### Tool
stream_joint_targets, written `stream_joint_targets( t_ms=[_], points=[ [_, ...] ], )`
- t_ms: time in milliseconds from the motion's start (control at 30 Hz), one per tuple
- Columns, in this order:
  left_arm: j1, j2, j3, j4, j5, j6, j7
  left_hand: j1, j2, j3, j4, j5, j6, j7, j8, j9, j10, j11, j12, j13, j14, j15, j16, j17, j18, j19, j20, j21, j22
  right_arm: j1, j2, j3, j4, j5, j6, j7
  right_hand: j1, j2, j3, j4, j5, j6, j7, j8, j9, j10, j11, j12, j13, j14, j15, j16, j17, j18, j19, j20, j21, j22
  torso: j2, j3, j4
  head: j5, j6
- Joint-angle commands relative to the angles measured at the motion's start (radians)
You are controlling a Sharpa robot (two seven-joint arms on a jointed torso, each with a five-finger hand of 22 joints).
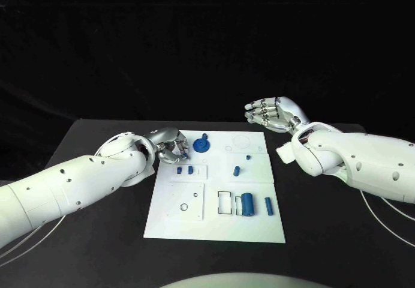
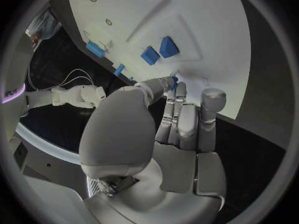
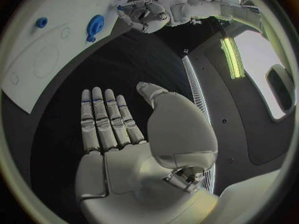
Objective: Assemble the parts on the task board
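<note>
The white task board [image 1: 173,222] lies mid-table. My left hand [image 1: 171,147] hovers at the board's far left edge, its fingers curled, and pinches a small blue part [image 2: 174,79] between thumb and fingertips just above the board. Two small blue blocks [image 1: 184,170] stand in the board close in front of that hand. A round blue disc [image 1: 201,144] lies to its right. My right hand [image 1: 272,114] is raised beyond the board's far right corner, flat and holding nothing, with its fingers [image 3: 102,119] straight.
A blue cylinder [image 1: 247,204] and a thin blue bar [image 1: 268,205] lie at the board's near right. A blue peg [image 1: 237,171] and a tiny blue piece [image 1: 248,157] sit mid-board. A black ring [image 1: 183,207] lies near left. Black table [image 1: 95,240] surrounds the board.
</note>
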Motion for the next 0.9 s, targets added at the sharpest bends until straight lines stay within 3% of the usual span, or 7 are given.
stream_joint_targets(
  t_ms=[33,900],
  points=[
    [-0.002,0.007,0.001,-0.005,0.014,0.018,0.005,-0.008,0.0,0.002,-0.001,-0.001,0.006,-0.003,-0.003,-0.001,0.006,0.001,-0.004,-0.002,0.004,0.0,-0.001,-0.001,-0.017,0.004,-0.004,0.0,-0.001,-0.001,0.001,0.0,0.001,-0.003,0.015,0.011,-0.003,0.008,-0.007,0.001,0.004,0.008,0.089,-0.004,-0.002,0.004,0.006,-0.005,-0.001,0.003,0.003,-0.004,-0.001,-0.011,-0.008,-0.001,-0.005,-0.001,0.001,-0.0012,0.0011,0.0,0.0],
    [-0.006,0.031,0.001,-0.024,0.009,0.042,0.004,-0.011,0.004,0.002,0.0,-0.001,0.008,-0.003,-0.009,-0.001,0.01,0.001,-0.013,-0.001,0.0,0.001,-0.004,-0.013,-0.015,-0.001,-0.005,-0.005,-0.008,-0.001,0.004,0.0,-0.001,-0.003,0.016,0.012,-0.003,0.008,-0.007,0.001,0.004,0.008,0.089,-0.004,-0.002,0.004,0.006,-0.005,-0.001,0.003,0.003,-0.004,-0.001,-0.011,-0.008,-0.001,-0.005,-0.001,0.001,-0.0007,0.0006,-0.002,-0.004]
  ],
)
